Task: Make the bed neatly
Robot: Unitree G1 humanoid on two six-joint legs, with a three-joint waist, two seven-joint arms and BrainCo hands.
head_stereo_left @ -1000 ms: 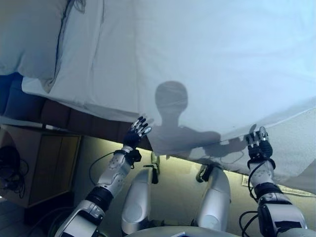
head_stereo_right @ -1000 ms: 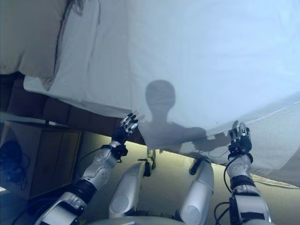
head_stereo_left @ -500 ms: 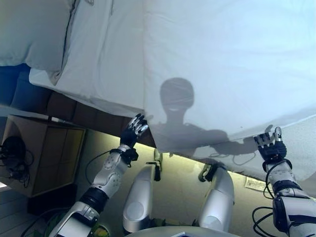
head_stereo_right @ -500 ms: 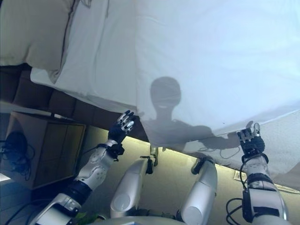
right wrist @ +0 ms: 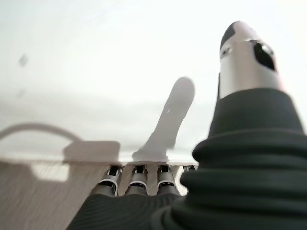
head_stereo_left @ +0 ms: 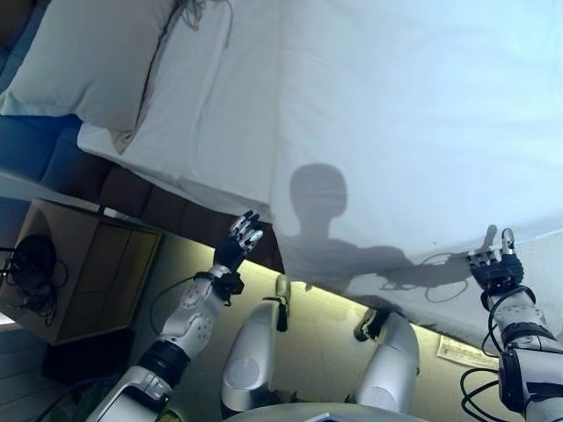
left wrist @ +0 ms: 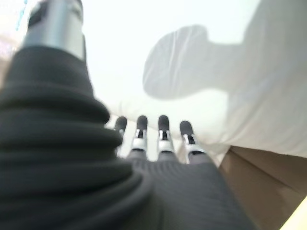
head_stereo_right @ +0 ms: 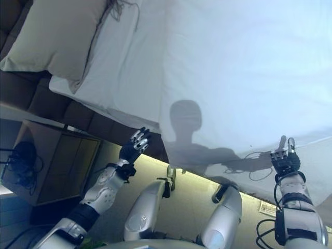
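Both hands up at the bed's near edge, holding nothing.
White duvet [head_stereo_left: 413, 114] runs lengthwise from 10 o'clock, by the pillow [head_stereo_left: 88, 61], toward 4. Left hand [head_stereo_left: 239, 242] has straight, spread fingers and right hand curled ones at its hem.

Wooden bedside cabinet [head_stereo_left: 84, 268] stands at lower left, next to the bed w/ a dark tangle of cables [head_stereo_left: 31, 268] on its near end. Floor [head_stereo_left: 325, 338] is pale, lit by a yellowish strip. Small white paper [head_stereo_left: 462, 352] lies on floor at lower right.
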